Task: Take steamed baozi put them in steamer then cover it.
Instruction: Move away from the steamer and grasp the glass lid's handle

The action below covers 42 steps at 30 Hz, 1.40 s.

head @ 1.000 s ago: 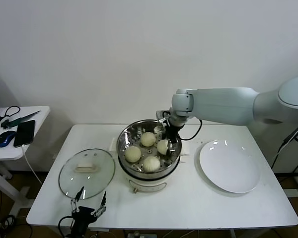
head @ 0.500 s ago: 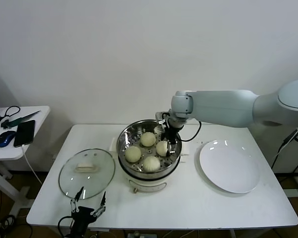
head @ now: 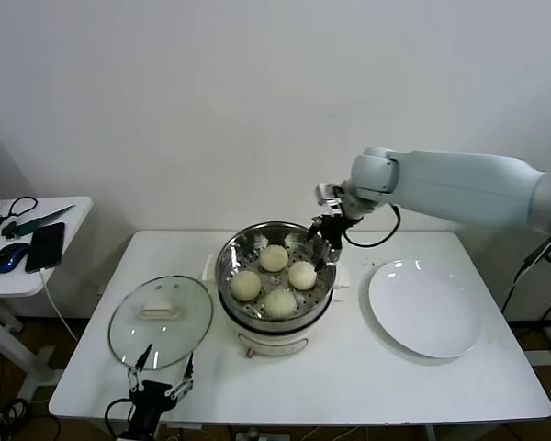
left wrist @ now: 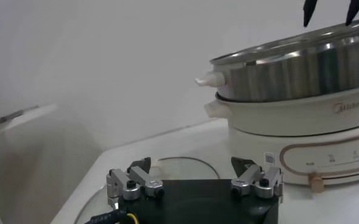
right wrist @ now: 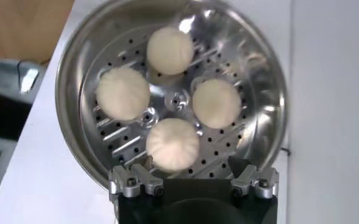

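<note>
The steel steamer (head: 224, 265) stands open at the table's middle, with four cream-white baozi on its perforated tray: (head: 274, 258), (head: 302, 275), (head: 246, 286), (head: 280, 302). My right gripper (head: 326, 235) hangs open and empty just above the steamer's right rim. Its wrist view looks down on the four baozi (right wrist: 170, 50), (right wrist: 122, 93), (right wrist: 216, 103), (right wrist: 172, 144) inside the steamer (right wrist: 275, 91), with the right gripper (right wrist: 185, 173) over them. My left gripper (head: 159, 378) is open and empty at the table's front left edge; it shows in its wrist view (left wrist: 191, 167), facing the steamer (left wrist: 301, 67).
The round glass lid (head: 160, 317) with a white handle lies flat on the white table (head: 349, 377), left of the steamer and just beyond my left gripper; its rim (left wrist: 167, 161) shows there too. A flat white plate (head: 424, 308) lies right of the steamer. A side table (head: 37, 243) stands far left.
My right gripper has risen out of the steamer and moved right, leaving the baozi it was at on the tray. The left arm has hardly moved.
</note>
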### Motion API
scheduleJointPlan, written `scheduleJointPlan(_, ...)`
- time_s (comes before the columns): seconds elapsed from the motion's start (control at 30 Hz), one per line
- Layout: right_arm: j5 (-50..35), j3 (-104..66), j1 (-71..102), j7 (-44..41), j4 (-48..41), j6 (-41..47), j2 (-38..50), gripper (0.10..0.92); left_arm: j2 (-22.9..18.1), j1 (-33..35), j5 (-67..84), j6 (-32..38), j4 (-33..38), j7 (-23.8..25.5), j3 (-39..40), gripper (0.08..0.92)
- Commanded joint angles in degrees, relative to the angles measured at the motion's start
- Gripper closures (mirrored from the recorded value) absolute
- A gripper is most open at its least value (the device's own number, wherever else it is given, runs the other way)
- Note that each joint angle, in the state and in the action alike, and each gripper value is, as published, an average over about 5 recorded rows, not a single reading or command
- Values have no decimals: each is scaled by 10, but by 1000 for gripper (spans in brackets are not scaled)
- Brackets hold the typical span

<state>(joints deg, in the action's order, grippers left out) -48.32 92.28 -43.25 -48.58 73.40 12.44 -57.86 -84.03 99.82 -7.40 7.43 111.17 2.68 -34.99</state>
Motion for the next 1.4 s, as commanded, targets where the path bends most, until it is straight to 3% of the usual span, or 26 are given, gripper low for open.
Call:
scheduleJointPlan(0.03,-32,-116,61,94,48,-109,164,203,-4,-5,-11,0,-3,0,-2,177)
scheduleJointPlan(0.33,-14,-423,372,232,77,-245,271,203,-17,-28,-27,-13,-6,9,-11,177)
scheduleJointPlan(0.7,14,-860,784,279,149,-250,294,203,-22,-33,-74,-49,9,4,-29,177)
scheduleJointPlan(0.9,20,-1002,947,296,185,-256,277,203,-26,-41,-150,-65,14,-8,-37,177)
scheduleJointPlan(1.03,48,-1084,1039,309,203,-243,237,203,-25,-49,-251,-64,18,-16,-46,177)
scheduleJointPlan(1.23,98,-1207,1156,338,244,-197,162,203,-26,-63,-533,-48,38,-44,-73,177)
scheduleJointPlan(1.4,147,-1263,1216,364,268,-146,108,203,-13,-71,-709,-52,47,-34,-70,177)
